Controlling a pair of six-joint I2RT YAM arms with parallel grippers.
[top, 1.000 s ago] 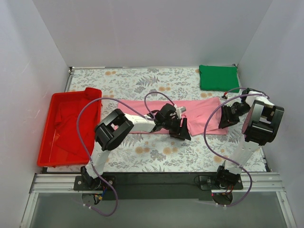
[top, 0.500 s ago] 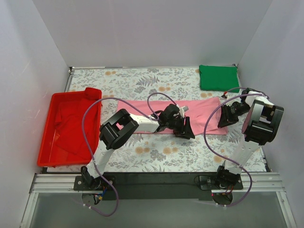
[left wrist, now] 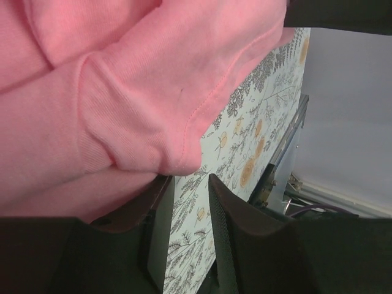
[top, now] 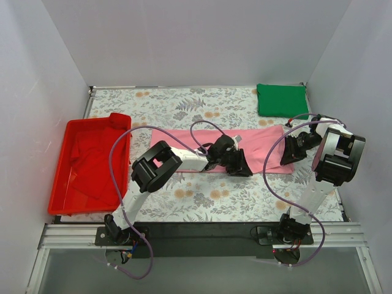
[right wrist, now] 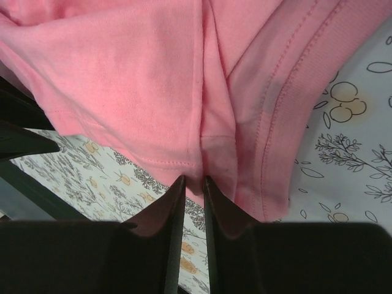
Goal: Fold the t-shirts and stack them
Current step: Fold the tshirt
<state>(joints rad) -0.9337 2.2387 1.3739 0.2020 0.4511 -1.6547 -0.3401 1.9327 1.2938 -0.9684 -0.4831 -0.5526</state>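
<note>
Pink shirt (top: 260, 142) lies as a long strip, axis left-right across the mid surface (top: 202, 199). Left pincer (top: 240, 166) sits at the strip's near edge, about mid-length. Its jaws are narrowly apart with the hem fold right at the tips; can't tell if it bites. Right pincer (top: 288, 153) is at the strip's right end, closing on the hem. Each arm has its own grab point, so the next fold likely runs along the long axis. Green shirt (top: 282, 100) is folded at the far right corner, well apart. Red tray (top: 92, 120) is at the left. White walls box three sides; tight on the right.
</note>
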